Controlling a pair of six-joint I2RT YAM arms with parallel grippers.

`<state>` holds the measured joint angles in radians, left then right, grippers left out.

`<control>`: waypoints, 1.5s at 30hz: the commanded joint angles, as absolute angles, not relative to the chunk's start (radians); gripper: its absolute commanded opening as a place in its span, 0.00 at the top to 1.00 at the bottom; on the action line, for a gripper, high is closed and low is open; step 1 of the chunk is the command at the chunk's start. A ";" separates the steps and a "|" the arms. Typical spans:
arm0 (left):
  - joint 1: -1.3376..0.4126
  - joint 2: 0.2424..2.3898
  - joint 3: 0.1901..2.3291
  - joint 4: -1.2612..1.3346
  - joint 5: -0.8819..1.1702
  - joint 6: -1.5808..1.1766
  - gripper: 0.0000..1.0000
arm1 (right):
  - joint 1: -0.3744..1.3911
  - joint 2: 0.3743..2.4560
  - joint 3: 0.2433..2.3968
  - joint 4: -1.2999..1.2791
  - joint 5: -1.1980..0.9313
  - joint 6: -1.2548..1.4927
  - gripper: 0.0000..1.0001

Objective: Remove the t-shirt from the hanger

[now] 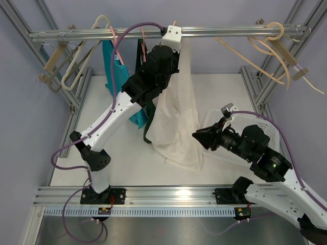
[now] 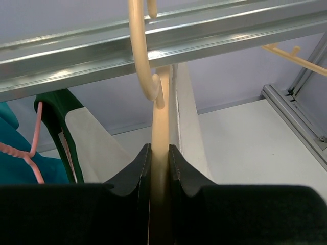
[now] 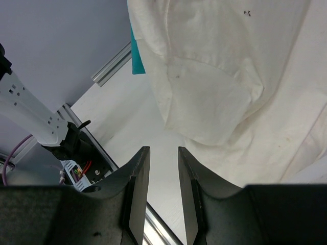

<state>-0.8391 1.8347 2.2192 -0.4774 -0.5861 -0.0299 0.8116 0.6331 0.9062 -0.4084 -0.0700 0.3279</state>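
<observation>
A cream t-shirt [image 1: 178, 117] hangs from a cream hanger [image 2: 160, 109] hooked over the metal rail [image 1: 230, 31]; its hem lies bunched on the table. My left gripper [image 2: 160, 151] is raised to the rail [image 2: 214, 35] and shut on the hanger's neck just below the hook; in the top view it [image 1: 171, 37] sits at the shirt's top. My right gripper [image 1: 197, 136] is open and empty, low beside the shirt's lower right edge. In the right wrist view its jaws [image 3: 159, 153] stand apart with the t-shirt [image 3: 230, 76] just ahead.
A teal shirt [image 1: 115, 71] and a dark green shirt [image 1: 147, 115] hang left of the cream one on pink hangers [image 2: 34, 153]. Empty hangers hang at the rail's left [image 1: 76, 61] and right [image 1: 271, 46] ends. A white basket [image 1: 265, 127] stands at the right.
</observation>
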 commanded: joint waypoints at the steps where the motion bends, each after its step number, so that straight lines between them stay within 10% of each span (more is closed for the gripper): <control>1: -0.847 1.741 2.238 -0.330 -0.568 0.049 1.00 | 0.818 0.643 0.897 -0.350 -0.080 0.336 0.62; 12: -0.847 1.626 2.088 -0.195 -0.511 0.037 1.00 | 0.818 0.647 0.877 -0.348 -0.054 0.342 0.60; 26: -0.857 1.330 1.712 -0.183 -0.436 -0.253 1.00 | 0.957 0.848 0.911 -0.098 -0.126 0.371 0.06; 34: -0.862 1.207 1.620 -0.133 -0.431 -0.367 1.00 | 1.202 1.043 1.014 -0.066 0.107 0.310 0.02; 42: -0.864 1.123 1.574 -0.123 -0.400 -0.439 1.00 | 1.325 1.166 1.066 -0.031 0.271 0.311 0.21; 45: -0.864 1.095 1.572 -0.123 -0.394 -0.445 1.00 | 1.396 1.192 1.088 -0.025 0.336 0.305 0.69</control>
<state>-0.8608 1.1557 1.5547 -0.3016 -0.4053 -0.3935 1.3365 1.1873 1.0252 -0.0910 0.2119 0.3176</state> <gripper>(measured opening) 0.180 0.363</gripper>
